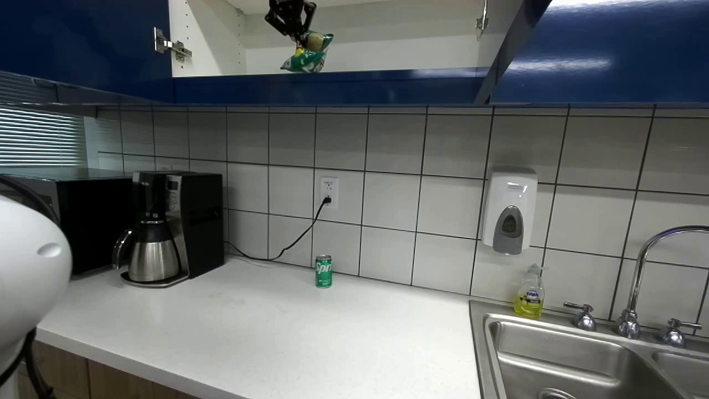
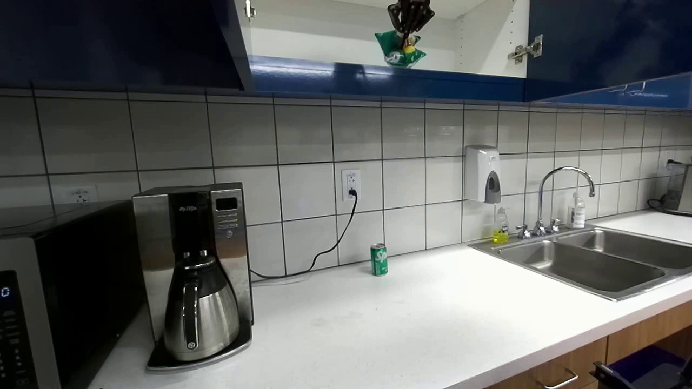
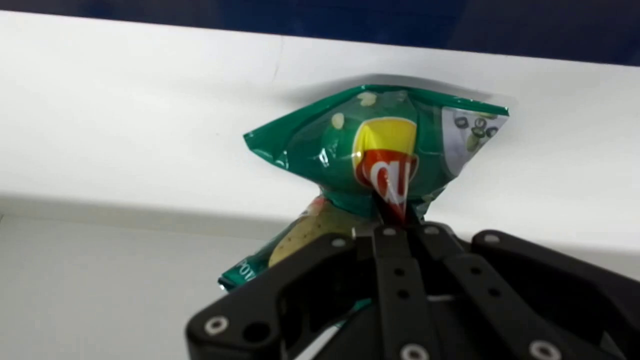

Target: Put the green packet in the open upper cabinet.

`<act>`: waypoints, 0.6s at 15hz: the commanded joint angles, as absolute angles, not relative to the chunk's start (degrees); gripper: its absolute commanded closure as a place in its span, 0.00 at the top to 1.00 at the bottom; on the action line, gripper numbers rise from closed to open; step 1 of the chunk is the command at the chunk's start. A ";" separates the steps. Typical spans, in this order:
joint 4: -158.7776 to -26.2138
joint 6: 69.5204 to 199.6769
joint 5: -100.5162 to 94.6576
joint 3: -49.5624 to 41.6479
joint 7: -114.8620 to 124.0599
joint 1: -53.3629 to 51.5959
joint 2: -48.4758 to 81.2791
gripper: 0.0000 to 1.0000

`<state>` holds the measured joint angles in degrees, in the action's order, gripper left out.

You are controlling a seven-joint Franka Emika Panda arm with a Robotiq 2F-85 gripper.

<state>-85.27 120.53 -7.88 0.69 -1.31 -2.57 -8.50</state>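
Seemingly nearly done — at the top of an exterior view, the black 2-fingered pincer is clenched on the small, crinkled, shiny green snack packet inside the open blue-doored, white-lined cabinet — with only lowering, release and withdrawal apparently left.

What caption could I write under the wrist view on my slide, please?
The gripper pinches the crinkled green packet near its middle, inside the open cabinet.

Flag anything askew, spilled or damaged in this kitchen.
The green packet looks misshapen: the hand pinches it near its middle inside the open upper cabinet, so it is bunched and creased. No spill or tear shows.
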 commanded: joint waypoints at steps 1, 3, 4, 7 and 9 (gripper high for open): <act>-78.89 118.43 -8.43 1.28 0.43 -1.71 -3.93 0.00; -77.32 118.16 -8.52 1.22 0.82 -1.76 -2.47 0.00; -76.54 118.13 -8.61 1.22 1.02 -1.81 -1.60 0.00; -74.85 118.16 -8.85 0.79 1.67 -2.41 0.24 0.00; -73.89 117.98 -9.00 0.79 1.95 -2.48 1.18 0.00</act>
